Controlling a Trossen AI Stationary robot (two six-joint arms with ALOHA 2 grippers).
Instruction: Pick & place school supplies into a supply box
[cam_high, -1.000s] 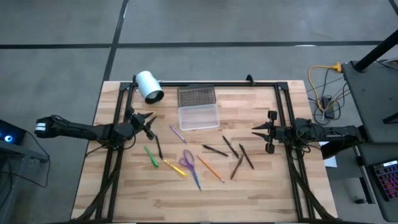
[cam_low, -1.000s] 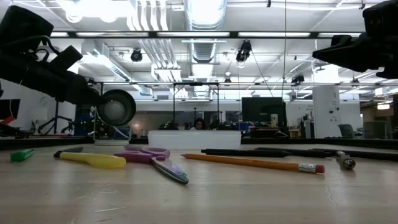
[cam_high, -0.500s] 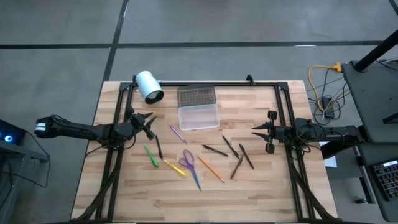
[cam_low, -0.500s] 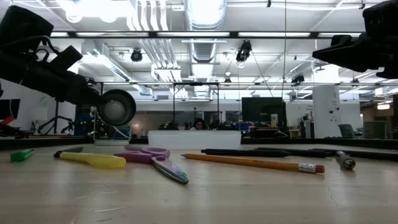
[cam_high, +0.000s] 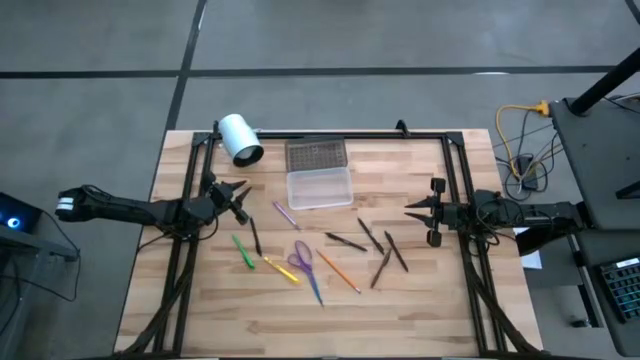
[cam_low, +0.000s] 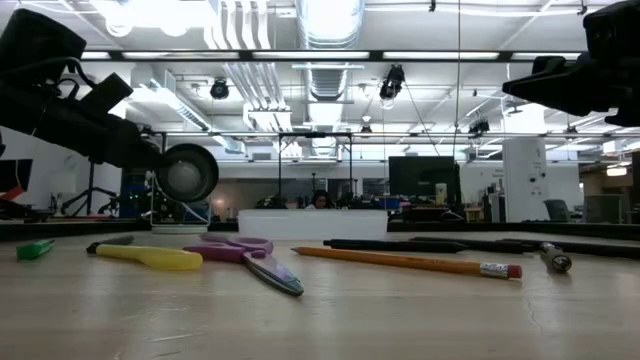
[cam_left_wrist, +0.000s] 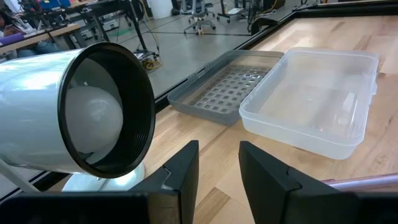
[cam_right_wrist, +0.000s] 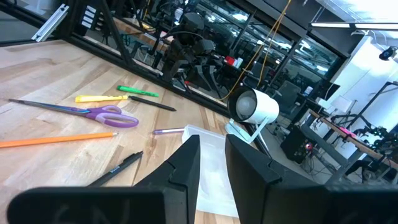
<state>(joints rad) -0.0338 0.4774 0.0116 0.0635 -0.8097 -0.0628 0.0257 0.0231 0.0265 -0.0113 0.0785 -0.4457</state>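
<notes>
the clear supply box (cam_high: 319, 187) sits open toward the far middle of the wooden table (cam_high: 420, 300), and nothing i can see lies inside it. its grey dotted lid (cam_high: 316, 154) lies flat just behind it, touching its far edge. a white cylinder lamp (cam_high: 240, 138) stands at the far left corner, just beside the lid, its dark round mouth turned toward my left wrist.

nearer the front, the school supplies are scattered loose on the wood. a purple pen (cam_high: 285, 214) lies nearest the box. left of it are a dark pen (cam_high: 255, 236), a green marker (cam_high: 243, 250) and a yellow marker (cam_high: 281, 268). the purple-handled scissors (cam_high: 303, 259) rest in the middle, with an orange pencil (cam_high: 337, 270) close by. several dark pencils (cam_high: 372, 240) lie crossed to the right.

my left gripper (cam_high: 232, 194) hovers over the table's left side, near the lamp, fingers slightly apart and holding nothing. my right gripper (cam_high: 424, 211) hovers over the right side, fingers a little apart, also empty. a black metal frame (cam_high: 455, 165) edges the table beside both arms.
</notes>
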